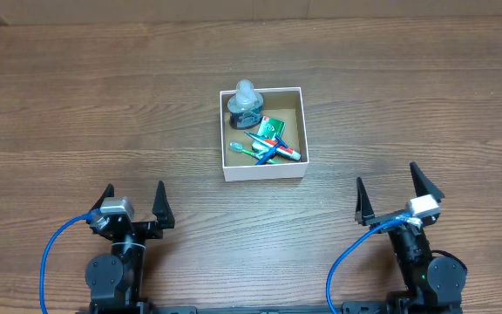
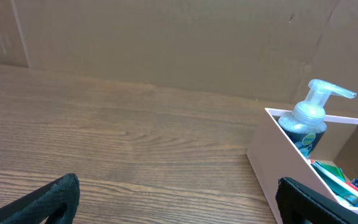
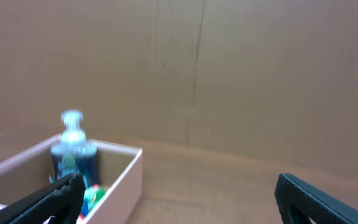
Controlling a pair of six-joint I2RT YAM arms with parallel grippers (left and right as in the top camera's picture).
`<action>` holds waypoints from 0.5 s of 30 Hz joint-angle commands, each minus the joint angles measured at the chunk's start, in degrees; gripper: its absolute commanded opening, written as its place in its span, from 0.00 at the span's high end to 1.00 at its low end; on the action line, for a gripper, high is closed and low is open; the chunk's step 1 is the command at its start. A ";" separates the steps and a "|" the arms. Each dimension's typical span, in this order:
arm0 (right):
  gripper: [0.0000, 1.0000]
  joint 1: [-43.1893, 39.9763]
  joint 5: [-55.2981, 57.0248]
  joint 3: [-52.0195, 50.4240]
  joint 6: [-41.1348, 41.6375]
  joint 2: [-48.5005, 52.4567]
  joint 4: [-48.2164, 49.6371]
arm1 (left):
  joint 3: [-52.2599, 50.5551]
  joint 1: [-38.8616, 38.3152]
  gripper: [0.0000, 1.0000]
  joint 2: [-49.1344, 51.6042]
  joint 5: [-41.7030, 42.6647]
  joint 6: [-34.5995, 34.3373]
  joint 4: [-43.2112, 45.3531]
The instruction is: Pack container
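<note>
**A box of toiletries stands mid-table; both grippers are open and empty.**

The box [image 1: 264, 173] stands on the table [image 1: 103, 105], ahead of the two arms, between them and well apart from both. Inside it, a pump bottle [image 1: 246, 100] stands upright in the far left corner, and a toothbrush, a toothpaste tube, a blue razor and a green packet [image 1: 271, 127] lie on the bottom. The left gripper [image 1: 134, 188] and the right gripper [image 1: 387, 174] have their fingers wide apart and hold nothing. The cardboard is probably light and fairly stiff, but its thin walls may bend under a hard squeeze. I think the best hold is a pinch over the rim near a corner, one finger inside and one outside. The tall bottle may tip if the box tilts.
</note>
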 commanded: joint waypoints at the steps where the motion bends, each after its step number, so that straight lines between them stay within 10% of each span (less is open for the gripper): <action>1: 0.00 -0.28 -0.39 -0.74 -0.63 -0.81 -0.02 | -0.22 0.42 0.00 -0.61 0.83 1.05 0.02; 15: 0.00 -0.26 4.92 -0.74 -1.40 -0.81 -8.68 | -0.22 0.42 0.00 -0.61 0.83 1.05 0.02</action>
